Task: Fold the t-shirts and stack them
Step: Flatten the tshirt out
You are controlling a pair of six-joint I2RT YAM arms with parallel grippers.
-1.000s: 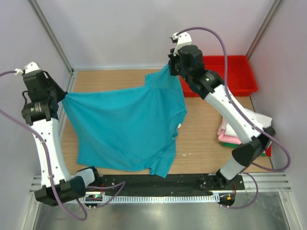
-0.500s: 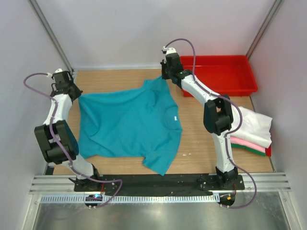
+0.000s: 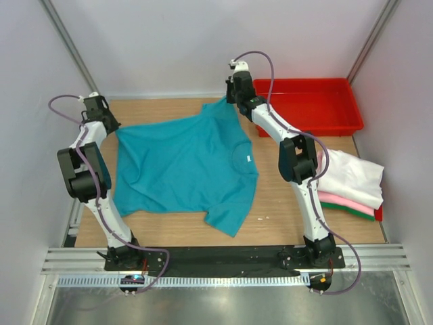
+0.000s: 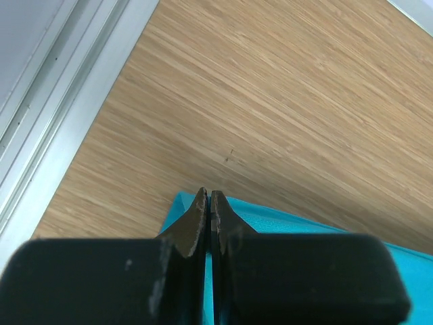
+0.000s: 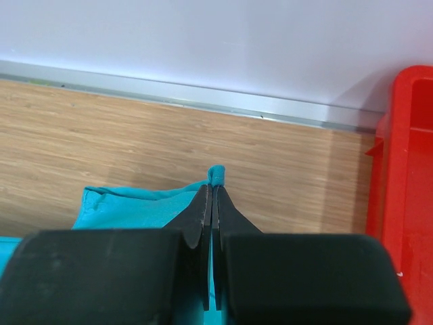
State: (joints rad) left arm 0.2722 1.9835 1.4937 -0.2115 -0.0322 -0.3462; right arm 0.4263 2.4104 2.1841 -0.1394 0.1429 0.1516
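Observation:
The teal t-shirt [image 3: 179,166] lies spread on the wooden table, white neck label at its right side. My left gripper [image 3: 110,126] is shut on the shirt's far left corner; in the left wrist view the gripper [image 4: 208,194] pinches teal cloth [image 4: 284,220] low over the wood. My right gripper [image 3: 231,101] is shut on the far right corner; in the right wrist view the gripper [image 5: 212,189] has a teal fold [image 5: 216,175] poking out past the tips. Folded white [image 3: 348,177], pink [image 3: 342,202] and green [image 3: 352,211] t-shirts are stacked at the right.
A red plastic tray [image 3: 308,105] stands at the back right, its rim also in the right wrist view [image 5: 399,196]. A metal frame rail [image 4: 61,128] runs along the table's left edge. The back wall is close behind both grippers.
Both grippers have lowered and moved toward the back of the table, laying the teal shirt flat. The shirt hung stretched in the air a second ago.

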